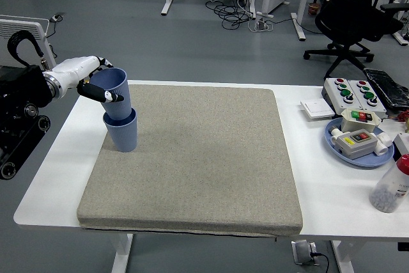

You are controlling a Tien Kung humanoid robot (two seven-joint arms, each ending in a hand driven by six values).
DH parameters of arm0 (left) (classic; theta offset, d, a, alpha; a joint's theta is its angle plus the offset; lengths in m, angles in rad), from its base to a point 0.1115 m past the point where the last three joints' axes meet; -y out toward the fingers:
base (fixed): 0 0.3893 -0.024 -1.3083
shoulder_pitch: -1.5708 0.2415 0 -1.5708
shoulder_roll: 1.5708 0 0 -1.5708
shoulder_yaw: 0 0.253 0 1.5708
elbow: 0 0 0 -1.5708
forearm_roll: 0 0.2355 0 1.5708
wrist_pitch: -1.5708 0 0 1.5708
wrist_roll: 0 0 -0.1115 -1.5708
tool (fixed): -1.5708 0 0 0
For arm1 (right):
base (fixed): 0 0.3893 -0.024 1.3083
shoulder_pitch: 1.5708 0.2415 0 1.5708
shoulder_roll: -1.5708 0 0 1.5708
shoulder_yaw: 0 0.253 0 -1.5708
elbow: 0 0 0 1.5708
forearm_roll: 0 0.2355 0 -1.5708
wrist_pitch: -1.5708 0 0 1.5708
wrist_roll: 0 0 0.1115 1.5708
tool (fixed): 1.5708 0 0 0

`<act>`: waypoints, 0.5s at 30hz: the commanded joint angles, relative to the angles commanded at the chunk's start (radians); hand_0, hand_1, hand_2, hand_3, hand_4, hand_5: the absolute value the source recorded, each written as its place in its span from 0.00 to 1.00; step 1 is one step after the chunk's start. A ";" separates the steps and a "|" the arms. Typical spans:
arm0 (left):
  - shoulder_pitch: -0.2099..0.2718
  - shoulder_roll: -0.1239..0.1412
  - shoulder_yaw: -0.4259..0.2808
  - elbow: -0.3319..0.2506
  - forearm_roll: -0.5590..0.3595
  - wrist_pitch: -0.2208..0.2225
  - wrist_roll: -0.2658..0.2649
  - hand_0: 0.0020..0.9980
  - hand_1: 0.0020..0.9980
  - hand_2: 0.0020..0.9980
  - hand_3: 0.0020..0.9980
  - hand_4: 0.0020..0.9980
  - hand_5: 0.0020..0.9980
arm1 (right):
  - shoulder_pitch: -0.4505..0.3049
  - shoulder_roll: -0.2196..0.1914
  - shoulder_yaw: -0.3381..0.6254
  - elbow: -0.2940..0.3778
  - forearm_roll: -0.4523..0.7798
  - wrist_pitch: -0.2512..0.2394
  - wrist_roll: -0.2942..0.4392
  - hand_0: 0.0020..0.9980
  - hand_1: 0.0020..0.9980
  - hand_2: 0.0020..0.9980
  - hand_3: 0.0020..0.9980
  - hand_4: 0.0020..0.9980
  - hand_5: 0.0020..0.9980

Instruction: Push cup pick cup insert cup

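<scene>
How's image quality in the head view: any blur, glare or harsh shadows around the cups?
Head view: sharp throughout, no motion blur on the left hand or the upper cup it holds in the lower cup. Lighting is soft and even; only faint shadows on the grey mat. No glare on the white table.

Left hand (89,81) at about 9 o'clock, white-shelled, fingers wrapped round the upper blue cup (114,93). That cup sits partly inside the lower blue cup (122,132), tilted slightly. Lower cup stands upright on the grey mat (198,164), near its 10 o'clock corner. White table (332,202) under the mat. At 3 o'clock: blue plate (364,156) holding button boxes, a bottle (391,187) just below it.
</scene>
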 joint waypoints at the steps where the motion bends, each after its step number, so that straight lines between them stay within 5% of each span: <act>1: 0.000 -0.001 0.000 0.004 0.003 0.002 -0.001 0.29 0.53 0.53 0.53 0.69 0.37 | 0.000 0.000 0.001 0.000 -0.001 0.000 0.000 0.71 0.60 0.69 0.61 0.19 0.53; 14: 0.004 -0.007 0.002 0.012 0.018 -0.006 -0.019 0.30 0.53 0.53 0.54 0.70 0.37 | -0.004 0.002 0.008 0.001 -0.009 -0.002 -0.002 0.71 0.60 0.69 0.62 0.19 0.53; 15: 0.004 -0.008 0.000 0.013 0.023 -0.008 -0.029 0.41 0.62 0.65 0.66 0.88 0.57 | -0.005 0.002 0.008 0.001 -0.010 -0.002 -0.002 0.71 0.60 0.69 0.62 0.19 0.53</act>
